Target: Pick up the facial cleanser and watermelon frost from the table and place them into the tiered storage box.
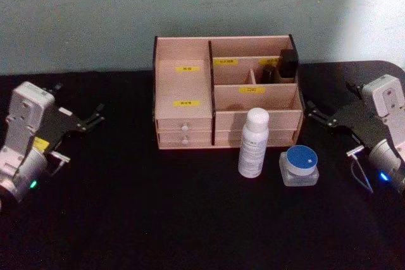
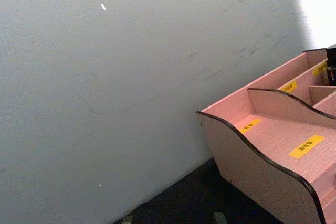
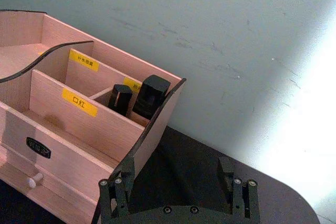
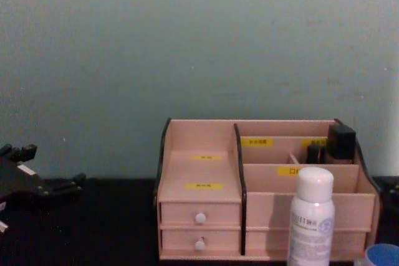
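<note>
The box bears a yellow label reading "口红" on its front divider; the other labels, a dark oval badge and the print on the bottle are illegible

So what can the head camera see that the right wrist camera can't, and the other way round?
The head view adds the facial cleanser and the watermelon frost, standing side by side in front of the box, plus the left gripper off to the left. The right wrist view adds a small black oval tag on the front of an open compartment. Both show the tiered storage box, the two small black bottles in its back right compartment, and the open right gripper.
</note>
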